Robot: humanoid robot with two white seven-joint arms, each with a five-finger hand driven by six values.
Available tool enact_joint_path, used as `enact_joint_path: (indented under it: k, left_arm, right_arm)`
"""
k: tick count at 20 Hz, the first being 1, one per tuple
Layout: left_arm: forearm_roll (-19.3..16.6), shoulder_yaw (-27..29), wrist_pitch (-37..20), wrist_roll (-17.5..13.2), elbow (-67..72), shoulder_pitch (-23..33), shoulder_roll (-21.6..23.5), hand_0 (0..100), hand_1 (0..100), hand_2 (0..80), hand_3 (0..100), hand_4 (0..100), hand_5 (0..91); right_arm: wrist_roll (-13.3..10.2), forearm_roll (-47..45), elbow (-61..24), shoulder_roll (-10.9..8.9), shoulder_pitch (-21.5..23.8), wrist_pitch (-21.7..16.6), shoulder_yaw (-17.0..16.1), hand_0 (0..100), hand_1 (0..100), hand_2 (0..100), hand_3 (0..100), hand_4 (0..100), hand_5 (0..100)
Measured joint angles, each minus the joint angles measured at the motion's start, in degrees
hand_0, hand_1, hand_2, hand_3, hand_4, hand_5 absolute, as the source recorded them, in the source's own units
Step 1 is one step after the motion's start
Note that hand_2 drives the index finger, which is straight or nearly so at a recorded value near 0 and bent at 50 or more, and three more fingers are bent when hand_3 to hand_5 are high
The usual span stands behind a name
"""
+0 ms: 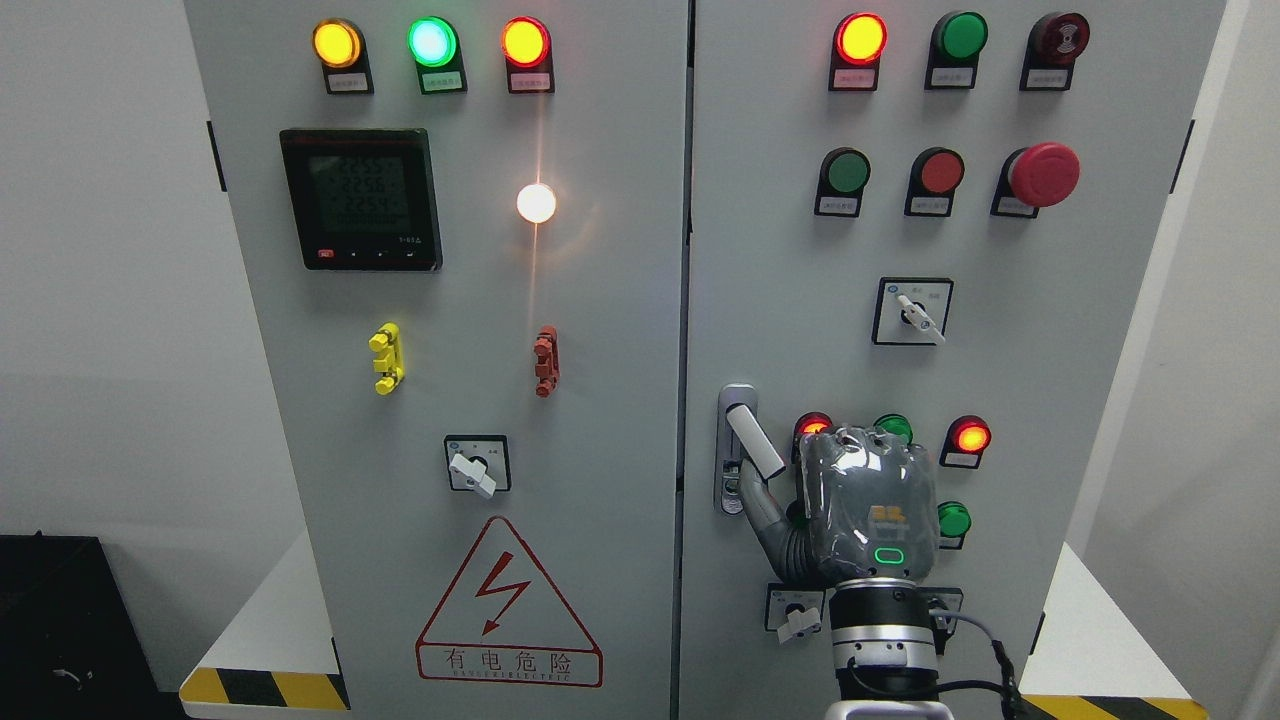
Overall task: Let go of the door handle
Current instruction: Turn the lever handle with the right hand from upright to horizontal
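Handle (752, 440): white lever on the right door (950, 350), swung out of its grey plate (733, 495), tip pointing about 5 o'clock. Sits at the door's left edge, about 8 o'clock from door centre.
Right hand (860, 505): arm enters from the bottom edge, right of middle. Back of the hand faces the camera, at 4 o'clock from the handle.
Thumb (765, 515): reaches toward 10 o'clock and ends just beside the lever's lower end, near the plate. Contact or a small gap: cannot tell.
Hand state: fingers lie behind the palm, out of sight. Released or clenched: cannot tell. Nothing visibly wrapped around the lever.
Left hand: not seen.
Right door, top row: red lamp (861, 38) lit, green lamp (960, 36) dark, buzzer (1060, 34).
Right door, second row: green button (848, 172), red button (940, 172), red mushroom stop (1043, 174).
Selector (915, 312): at 1 o'clock from the handle, white knob pointing about 4 o'clock.
Lamps around hand: red ones lit at its 11 and 2 o'clock, green ones partly hidden behind it.
Left door (450, 350): yellow, green and red lamps lit on top, meter (360, 198) below them, white lamp (536, 203) glaring.
Left door, lower: yellow clip (386, 359), red clip (546, 361), selector, shock warning triangle (508, 605) at 6 o'clock.
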Motion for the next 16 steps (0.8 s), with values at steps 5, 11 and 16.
enact_joint_path:
  k: [5, 11, 16]
  left_arm:
    - [0.01, 0.0, 0.0, 0.0, 0.0, 0.0, 0.0, 12, 56, 0.0, 0, 0, 0.0]
    - [0.01, 0.0, 0.0, 0.0, 0.0, 0.0, 0.0, 12, 56, 0.0, 0, 0, 0.0]
    - [0.02, 0.0, 0.0, 0.0, 0.0, 0.0, 0.0, 12, 56, 0.0, 0, 0, 0.0]
  right_arm:
    - [-0.07, 0.0, -0.1, -0.01, 0.02, 0.0, -0.07, 55, 33, 99, 100, 100, 100]
    - [0.07, 0.0, -0.2, -0.01, 0.03, 0.0, -0.1, 55, 33, 98, 100, 100, 100]
    - [0.08, 0.0, -0.38, -0.01, 0.18, 0.06, -0.12, 55, 33, 97, 100, 100, 100]
